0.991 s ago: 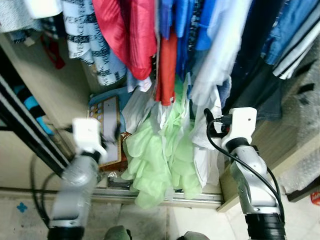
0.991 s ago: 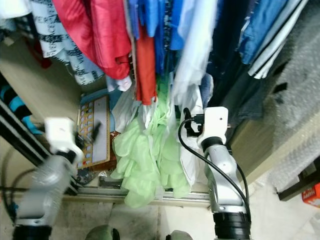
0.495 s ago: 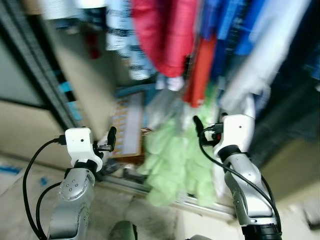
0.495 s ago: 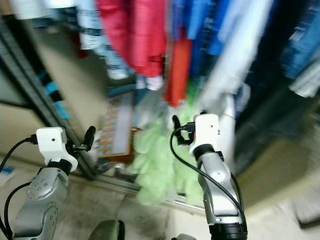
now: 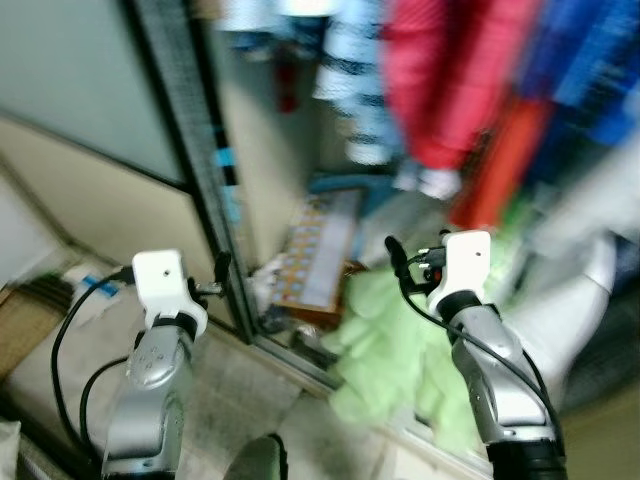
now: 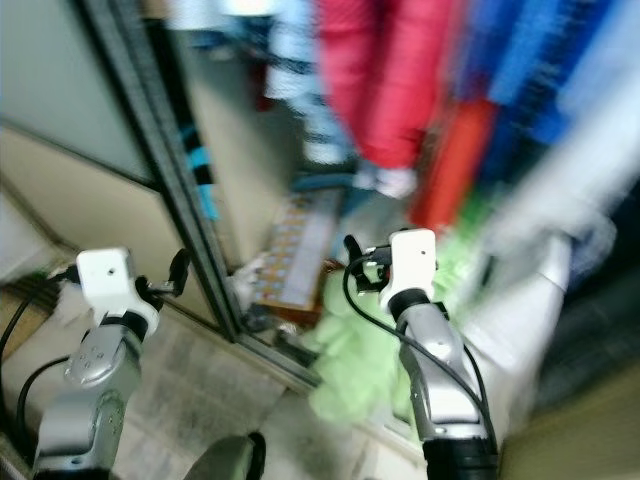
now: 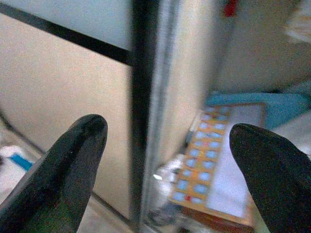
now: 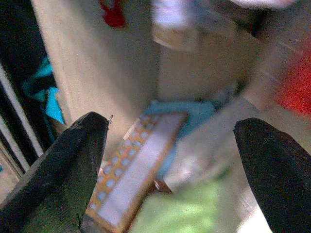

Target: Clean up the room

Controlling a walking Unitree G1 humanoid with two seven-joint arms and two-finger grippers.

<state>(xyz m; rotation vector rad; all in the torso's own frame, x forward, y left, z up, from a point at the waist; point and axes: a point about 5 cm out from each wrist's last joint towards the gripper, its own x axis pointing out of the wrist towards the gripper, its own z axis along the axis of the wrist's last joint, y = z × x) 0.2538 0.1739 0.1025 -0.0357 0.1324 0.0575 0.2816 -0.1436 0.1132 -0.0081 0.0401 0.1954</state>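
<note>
- Left tool (image 7: 165, 170) is up in front of the wardrobe's edge, its two black fingers (image 7: 63, 170) spread wide with nothing between them.
- Through that gap stands the dark sliding door frame (image 7: 143, 97), upright, with a pale panel to one side of it.
- Right tool (image 8: 170, 170) is raised too, fingers (image 8: 63, 170) spread apart and holding nothing, aimed into the wardrobe's lower part.
- In the head views the left tool's white wrist block (image 5: 160, 280) sits just left of the door frame, with the right one (image 5: 465, 262) further right, over the green fabric.
- Between the two arms, on the wardrobe floor, lies a flat board with rows of small blue squares (image 5: 315, 255), leaning against a blue cushion-like thing (image 8: 187, 114) behind it.
- Just right of the board, a heap of pale green fabric (image 5: 385, 350) spills over the sliding track (image 5: 300, 350) towards the near floor.
- Right again, something white and puffy (image 5: 580, 300) hangs low; blur hides what it is.
- Above, clothes on the rail: a red garment (image 5: 450, 80), a light striped one (image 5: 350, 70) to its left, blue ones (image 5: 590, 60) on the far right, all smeared by camera motion.
- Near left, on the tiled floor (image 5: 220, 390), a pale bundle with a blue strip (image 5: 95, 290) beside the left arm; too blurred to name.
</note>
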